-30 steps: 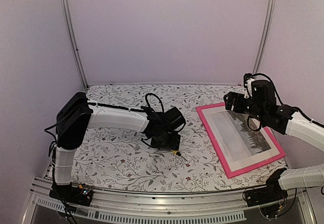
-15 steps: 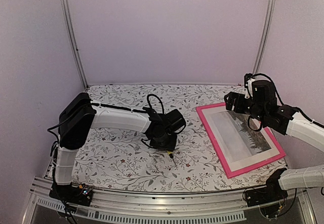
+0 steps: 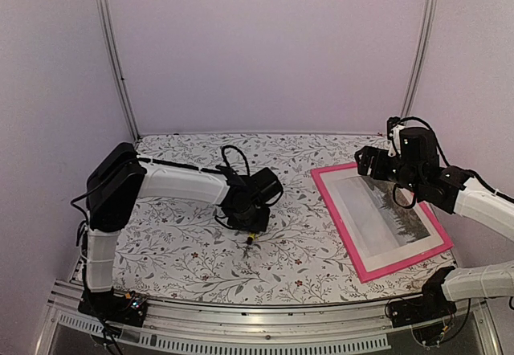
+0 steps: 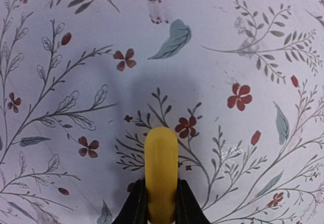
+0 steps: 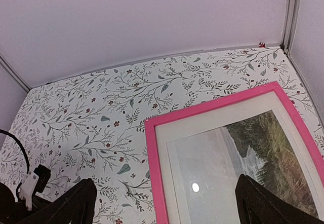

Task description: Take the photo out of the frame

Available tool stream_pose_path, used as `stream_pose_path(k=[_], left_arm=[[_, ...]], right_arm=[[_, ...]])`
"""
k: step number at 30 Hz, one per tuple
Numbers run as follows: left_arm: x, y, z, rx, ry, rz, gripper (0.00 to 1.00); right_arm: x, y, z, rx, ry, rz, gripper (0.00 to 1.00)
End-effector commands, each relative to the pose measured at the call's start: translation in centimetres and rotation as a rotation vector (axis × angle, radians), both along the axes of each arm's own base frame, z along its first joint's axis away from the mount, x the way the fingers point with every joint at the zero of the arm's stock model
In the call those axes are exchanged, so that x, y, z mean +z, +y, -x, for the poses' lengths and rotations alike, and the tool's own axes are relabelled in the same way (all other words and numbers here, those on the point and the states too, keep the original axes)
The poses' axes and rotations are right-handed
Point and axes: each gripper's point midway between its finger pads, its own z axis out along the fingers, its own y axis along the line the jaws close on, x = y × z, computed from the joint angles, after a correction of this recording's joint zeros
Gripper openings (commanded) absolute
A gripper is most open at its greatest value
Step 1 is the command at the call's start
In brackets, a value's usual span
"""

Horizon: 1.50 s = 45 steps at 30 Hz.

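Note:
The frame (image 3: pixel 338 222) lies flat at the table's right side, its pink border (image 5: pixel 152 173) around the photo (image 3: pixel 387 214). The photo (image 5: pixel 243 153) sits inside it, with a white margin, dark trees and pale sky. My right gripper (image 3: pixel 377 165) hovers over the frame's far left corner. It is open, its fingers (image 5: pixel 66 203) wide apart with nothing between them. Mid-table, my left gripper (image 3: pixel 250 228) points down at the cloth, shut on a yellow round-tipped stick (image 4: pixel 161 158), whose tip (image 3: pixel 248 241) is close over the cloth.
A flowered cloth (image 3: pixel 185 250) covers the table. Lilac walls close in at the back and sides, with metal posts (image 3: pixel 116 58) in the far corners. A metal rail (image 3: pixel 241 323) runs along the near edge. The frame's right side lies close to the right wall.
My left gripper has drifted left and slightly back while its jaws closed onto the yellow stick. The right arm, frame and photo have not moved.

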Motion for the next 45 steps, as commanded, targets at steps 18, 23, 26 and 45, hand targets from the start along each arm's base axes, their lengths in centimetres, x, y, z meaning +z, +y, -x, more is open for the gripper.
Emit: stream_pose_path(k=[18, 23, 26, 45], left_arm=[[2.4, 18.7, -13.1, 0.302, -0.121, -0.083, 0.10], [1.9, 22.9, -16.1, 0.374, -0.124, -0.073, 0.10], [1.5, 25.4, -17.7, 0.414, -0.124, -0.083, 0.10], [-0.7, 30.5, -21.8, 0.443, -0.102, -0.140, 0.28]], right_arm=[[-0.4, 1.5, -0.4, 0.056, 0.045, -0.020, 0.99], [-1.1, 1.9, -0.5, 0.071, 0.072, -0.009, 0.99], [-1.5, 2.1, -0.6, 0.079, 0.087, -0.002, 0.99], [-5.9, 3.3, -0.8, 0.137, 0.238, 0.067, 0.99]])
